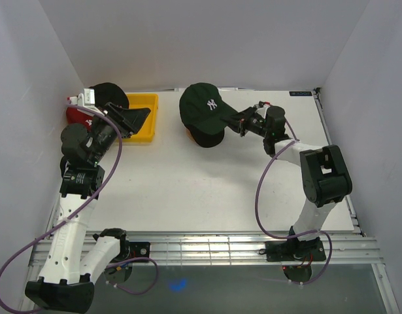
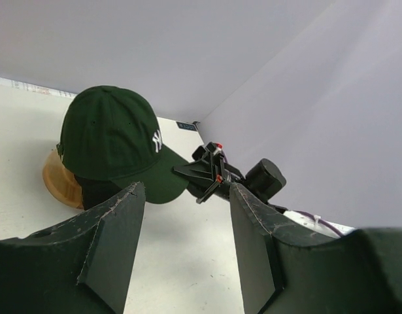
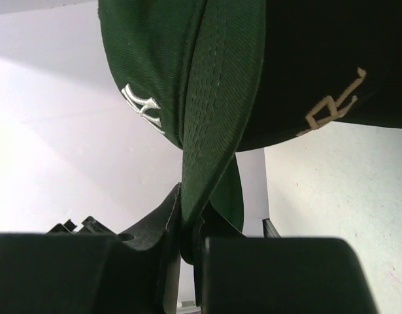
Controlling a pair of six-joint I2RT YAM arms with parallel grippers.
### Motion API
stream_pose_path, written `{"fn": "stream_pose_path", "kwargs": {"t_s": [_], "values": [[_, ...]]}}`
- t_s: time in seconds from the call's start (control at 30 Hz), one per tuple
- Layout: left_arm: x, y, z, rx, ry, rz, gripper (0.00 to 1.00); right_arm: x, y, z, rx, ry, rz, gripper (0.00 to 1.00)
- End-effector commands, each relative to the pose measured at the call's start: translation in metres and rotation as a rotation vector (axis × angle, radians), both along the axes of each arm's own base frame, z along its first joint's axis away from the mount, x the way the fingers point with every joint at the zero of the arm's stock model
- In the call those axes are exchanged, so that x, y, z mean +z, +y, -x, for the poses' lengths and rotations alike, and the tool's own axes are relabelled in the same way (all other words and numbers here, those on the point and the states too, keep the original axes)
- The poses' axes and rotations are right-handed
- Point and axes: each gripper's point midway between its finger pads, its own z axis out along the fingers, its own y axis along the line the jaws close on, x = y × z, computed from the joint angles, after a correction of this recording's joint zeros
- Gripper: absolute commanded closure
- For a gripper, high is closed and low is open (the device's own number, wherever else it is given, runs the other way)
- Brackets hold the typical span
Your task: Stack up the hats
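Note:
A dark green hat [image 1: 202, 103] with a white logo sits tilted over a black hat [image 1: 207, 138] at the back middle of the table. My right gripper [image 1: 236, 122] is shut on the green hat's brim [image 3: 214, 124]; in the right wrist view the brim is pinched between the fingers [image 3: 167, 222], with the black hat [image 3: 318, 59] beside it. In the left wrist view the green hat [image 2: 109, 134] covers the black hat [image 2: 96, 191] on a wooden stand [image 2: 59, 183]. My left gripper [image 1: 132, 120] stands open and empty [image 2: 184, 242] over the yellow tray, far from them. A black hat [image 1: 109, 94] and a red hat [image 1: 75, 115] lie at the far left.
The yellow tray [image 1: 148, 134] stands at the back left, partly under my left gripper. White walls close in the table on three sides. Bare white tabletop [image 1: 201, 190] spreads between the arms.

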Motion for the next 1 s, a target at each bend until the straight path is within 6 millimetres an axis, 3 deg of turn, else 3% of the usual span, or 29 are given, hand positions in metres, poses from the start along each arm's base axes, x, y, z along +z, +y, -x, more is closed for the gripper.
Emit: {"fn": "stream_pose_path", "kwargs": {"t_s": [0.0, 0.37, 0.63, 0.83, 0.97], "values": [[-0.003, 0.001, 0.000, 0.015, 0.002, -0.023, 0.36, -0.005, 0.002, 0.015, 0.033, -0.013, -0.076, 0.92], [-0.006, 0.001, -0.001, 0.021, 0.010, -0.034, 0.36, -0.055, -0.009, 0.030, -0.006, 0.133, -0.076, 0.92], [-0.008, 0.001, -0.002, 0.026, 0.018, -0.041, 0.36, -0.097, -0.013, 0.041, -0.011, 0.228, -0.019, 0.79], [-0.008, 0.003, -0.002, 0.036, 0.016, -0.053, 0.36, -0.108, -0.012, 0.039, -0.007, 0.249, 0.025, 0.75], [-0.010, 0.003, -0.003, 0.040, 0.022, -0.055, 0.36, -0.112, -0.012, 0.037, -0.005, 0.260, 0.046, 0.82]]}}
